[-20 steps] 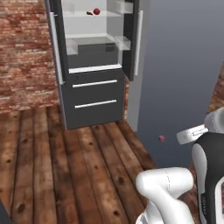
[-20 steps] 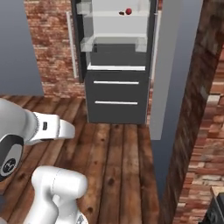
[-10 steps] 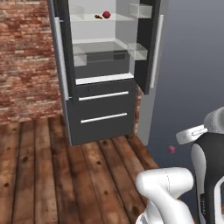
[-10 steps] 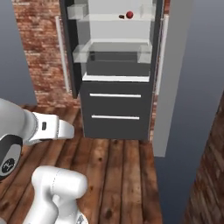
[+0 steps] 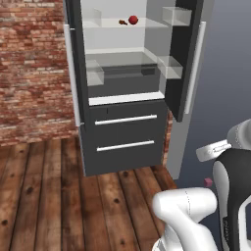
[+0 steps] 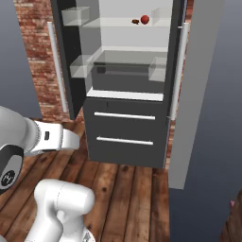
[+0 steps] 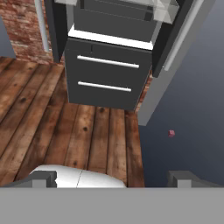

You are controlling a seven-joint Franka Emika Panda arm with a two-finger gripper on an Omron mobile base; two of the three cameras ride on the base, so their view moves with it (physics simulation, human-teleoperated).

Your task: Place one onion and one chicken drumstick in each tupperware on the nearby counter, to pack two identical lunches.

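Onion (image 5: 133, 19), bright red, sits on the open fridge (image 5: 127, 132)'s top shelf beside a chicken drumstick (image 5: 122, 22), so the base should probably roll close and square before the released, empty claw (image 7: 111, 178) lifts toward that shelf.

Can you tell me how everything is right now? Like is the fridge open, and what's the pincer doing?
fridge doors: both swung open
fridge drawers: both shut
red onion: sitting on the top fridge shelf
chicken drumstick: lying beside the onion, same shelf
pincer: open, holding nothing
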